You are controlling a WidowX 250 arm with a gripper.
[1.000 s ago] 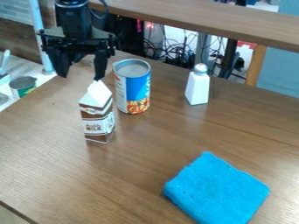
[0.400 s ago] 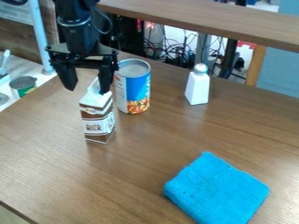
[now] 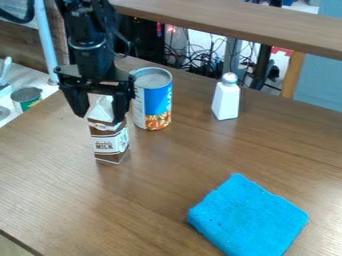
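Milk carton [image 3: 110,143], brown and white with a pale gabled top, stands upright on the brown wood-grain bench [image 3: 160,200], left of the view's middle. Around its top hangs the black two-finger end effector [image 3: 101,118], its fingers set wide, one at either side; whether they touch the carton, I cannot tell. Just beside, to the right, stands a blue-labelled cylindrical metal can [image 3: 153,100]. Farther right is a white tapered shaker with a silvery rounded cap [image 3: 226,100], upright. Well apart, nearer the camera, a bright blue folded cloth [image 3: 248,217] lies flat.
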